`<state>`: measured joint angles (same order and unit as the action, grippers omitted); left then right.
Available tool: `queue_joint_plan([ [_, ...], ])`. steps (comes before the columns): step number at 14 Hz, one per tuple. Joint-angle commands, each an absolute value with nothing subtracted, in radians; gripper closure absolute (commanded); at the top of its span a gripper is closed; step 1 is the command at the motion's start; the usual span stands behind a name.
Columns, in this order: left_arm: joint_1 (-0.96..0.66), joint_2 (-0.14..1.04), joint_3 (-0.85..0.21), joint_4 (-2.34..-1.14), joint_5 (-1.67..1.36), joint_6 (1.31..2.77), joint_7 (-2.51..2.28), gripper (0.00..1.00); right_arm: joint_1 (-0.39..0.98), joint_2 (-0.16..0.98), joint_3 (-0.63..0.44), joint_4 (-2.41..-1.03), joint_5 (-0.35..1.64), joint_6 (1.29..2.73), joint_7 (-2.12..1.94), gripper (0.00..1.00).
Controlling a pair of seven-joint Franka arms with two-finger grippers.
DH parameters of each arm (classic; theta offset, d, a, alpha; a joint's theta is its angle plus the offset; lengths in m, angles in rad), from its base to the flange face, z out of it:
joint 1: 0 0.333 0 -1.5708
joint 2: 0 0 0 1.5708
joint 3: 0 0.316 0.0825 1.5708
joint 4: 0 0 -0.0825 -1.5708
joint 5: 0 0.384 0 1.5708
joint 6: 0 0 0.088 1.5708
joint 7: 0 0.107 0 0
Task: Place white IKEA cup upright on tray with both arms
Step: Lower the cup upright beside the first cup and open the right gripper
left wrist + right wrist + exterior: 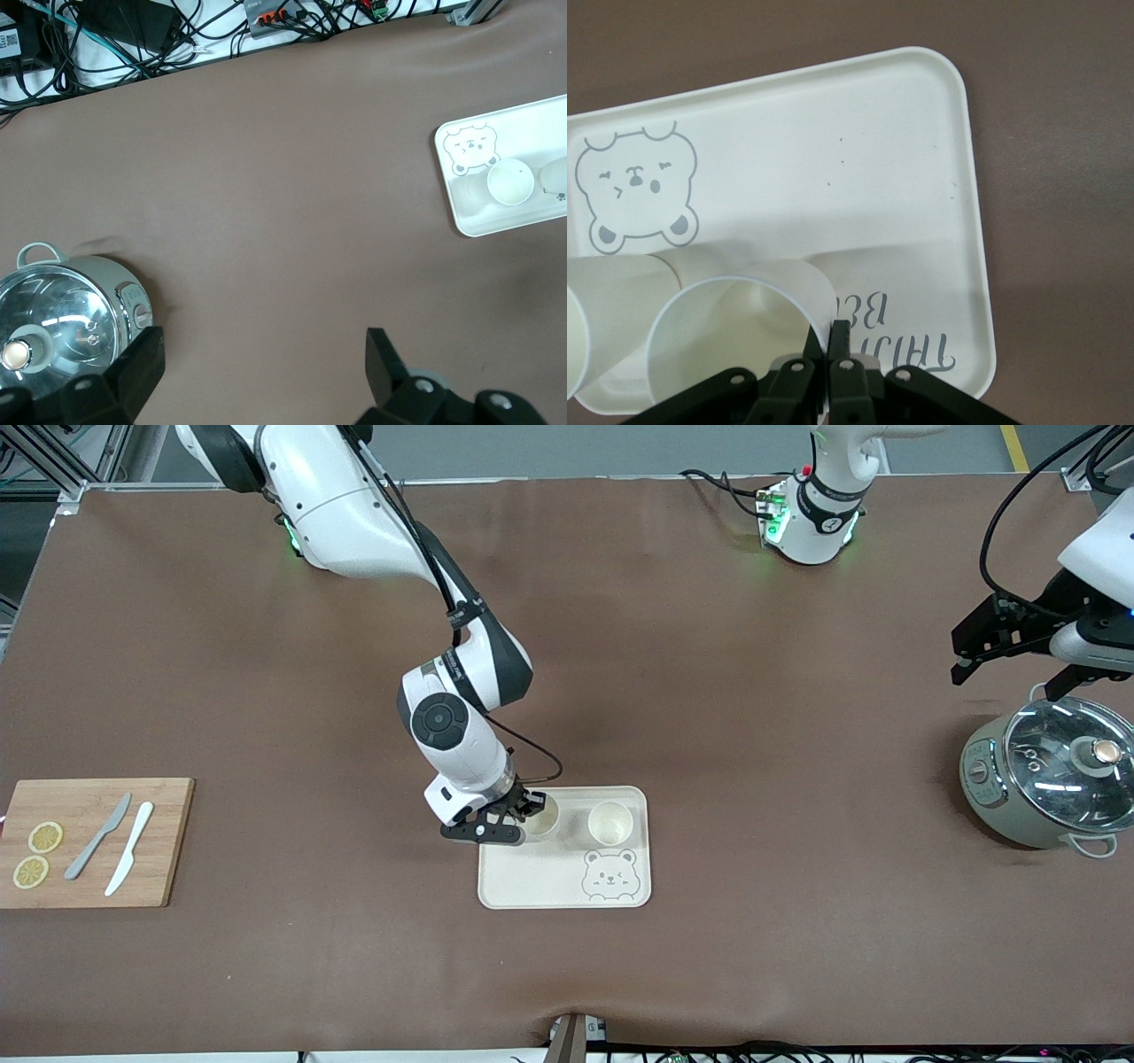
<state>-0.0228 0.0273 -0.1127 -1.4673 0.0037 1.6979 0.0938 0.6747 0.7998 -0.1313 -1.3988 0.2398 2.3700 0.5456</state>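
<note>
The cream tray with the bear face lies mid-table, nearer the front camera. Two white cups stand upright on it, side by side along its edge toward the robots. My right gripper is shut on the rim of one cup, the one toward the right arm's end. In the right wrist view, the gripper pinches this cup's wall, one finger inside and one outside, above the tray. The second cup stands free. My left gripper waits open and empty over the table beside the pot; it also shows in the left wrist view.
A grey-green pot with a glass lid stands at the left arm's end. A wooden cutting board with two lemon slices, a grey knife and a white knife lies at the right arm's end. Cables run along the front table edge.
</note>
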Motion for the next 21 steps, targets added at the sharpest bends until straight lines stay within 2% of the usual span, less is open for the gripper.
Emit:
queue_joint_plan([
  [1,-0.017,0.023,-0.118,-1.465,0.008,1.704,0.089,0.00,0.684,0.821,-0.146,-1.376,0.207,2.372,0.565,1.00],
  [7,-0.017,0.023,-0.118,-1.465,0.008,1.706,0.089,0.00,0.676,0.828,-0.150,-1.378,0.195,2.375,0.565,1.00],
  [8,-0.017,0.023,-0.118,-1.465,0.008,1.704,0.089,0.00,0.672,0.828,-0.149,-1.376,0.195,2.375,0.565,0.88],
  [9,-0.018,0.023,-0.118,-1.466,0.008,1.704,0.089,0.00,0.669,0.828,-0.149,-1.376,0.196,2.375,0.565,0.32],
  [10,-0.018,0.023,-0.118,-1.466,0.008,1.704,0.089,0.00,0.669,0.825,-0.149,-1.376,0.196,2.375,0.565,0.00],
  [15,-0.015,0.041,-0.117,-1.466,0.003,1.704,0.081,0.00,0.670,0.764,-0.150,-1.373,0.202,2.323,0.561,0.00],
  [21,-0.015,0.052,-0.118,-1.468,-0.048,1.700,0.035,0.00,0.667,0.442,-0.233,-1.367,0.204,1.782,0.558,0.00],
])
